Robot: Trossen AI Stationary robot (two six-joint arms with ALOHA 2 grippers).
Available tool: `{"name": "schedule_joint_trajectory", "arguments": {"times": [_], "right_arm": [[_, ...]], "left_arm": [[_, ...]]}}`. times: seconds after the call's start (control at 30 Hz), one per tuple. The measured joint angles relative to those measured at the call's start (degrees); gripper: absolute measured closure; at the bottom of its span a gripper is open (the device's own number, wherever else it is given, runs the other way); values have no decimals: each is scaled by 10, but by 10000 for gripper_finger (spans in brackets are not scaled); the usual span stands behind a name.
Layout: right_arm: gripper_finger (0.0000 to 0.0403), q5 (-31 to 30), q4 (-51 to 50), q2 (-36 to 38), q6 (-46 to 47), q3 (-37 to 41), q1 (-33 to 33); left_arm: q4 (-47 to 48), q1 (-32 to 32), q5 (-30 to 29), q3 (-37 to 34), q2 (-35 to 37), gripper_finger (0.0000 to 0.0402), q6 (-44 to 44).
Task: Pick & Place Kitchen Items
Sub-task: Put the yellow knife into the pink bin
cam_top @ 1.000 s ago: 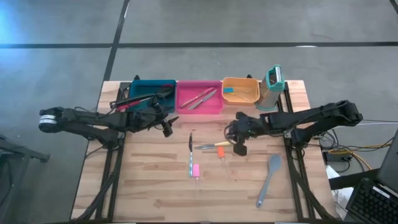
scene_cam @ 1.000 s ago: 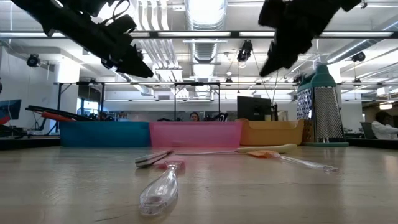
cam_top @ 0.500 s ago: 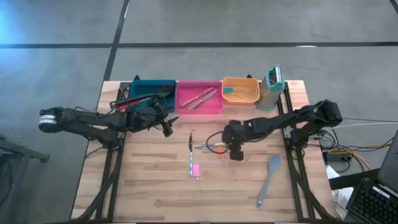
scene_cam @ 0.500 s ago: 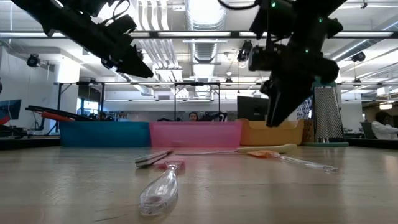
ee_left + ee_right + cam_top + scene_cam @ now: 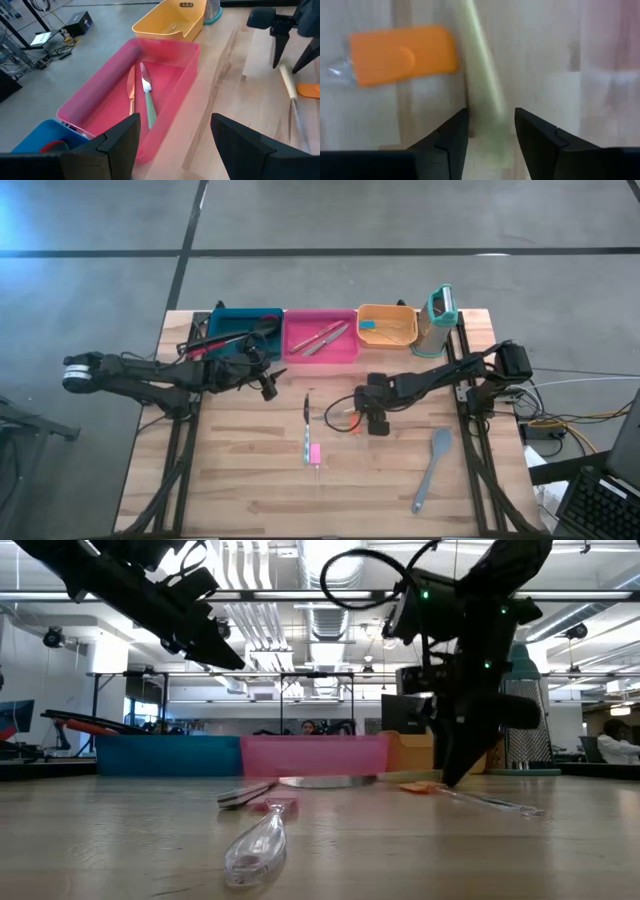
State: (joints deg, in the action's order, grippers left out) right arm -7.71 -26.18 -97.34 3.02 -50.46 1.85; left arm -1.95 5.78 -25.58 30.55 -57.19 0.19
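Seen from above, the right gripper is lowered at mid-table over a yellow-handled knife and an orange-headed utensil. The left gripper is held near the front edge of the teal bin, which holds a red-handled spoon. Cutlery lies in the pink bin, a blue piece in the orange bin. A dark-bladed knife, a pink-headed utensil and a grey spatula are left on the table.

From table height, the right gripper is shown with its tips at the wood beside the orange head; the left gripper hangs high and apart.

Through the left wrist camera, the left fingers are seen spread wide and empty above the pink bin, in which two knives lie.

Through the right wrist camera, the right fingers are seen parted, astride the pale yellow handle, the orange head just beside it.

The step in hand is judged to be the grasp of the yellow-handled knife. The fingers must next be closed squarely on the handle, the neighbour left undisturbed, before the lift toward a bin.
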Motion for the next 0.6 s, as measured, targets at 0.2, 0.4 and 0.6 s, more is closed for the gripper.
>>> {"name": "schedule_joint_trajectory", "arguments": {"times": [0.2, 0.4, 0.6], "right_arm": [[273, 15, -6, 0, 3, 1, 0], [316, 18, -7, -2, 4, 0, -1], [346, 17, -9, 1, 19, 0, -2]], "left_arm": [[0, 0, 0, 0, 0, 154, 0], [0, 1, 0, 0, 0, 154, 0], [0, 1, 0, 0, 0, 154, 0]]}}
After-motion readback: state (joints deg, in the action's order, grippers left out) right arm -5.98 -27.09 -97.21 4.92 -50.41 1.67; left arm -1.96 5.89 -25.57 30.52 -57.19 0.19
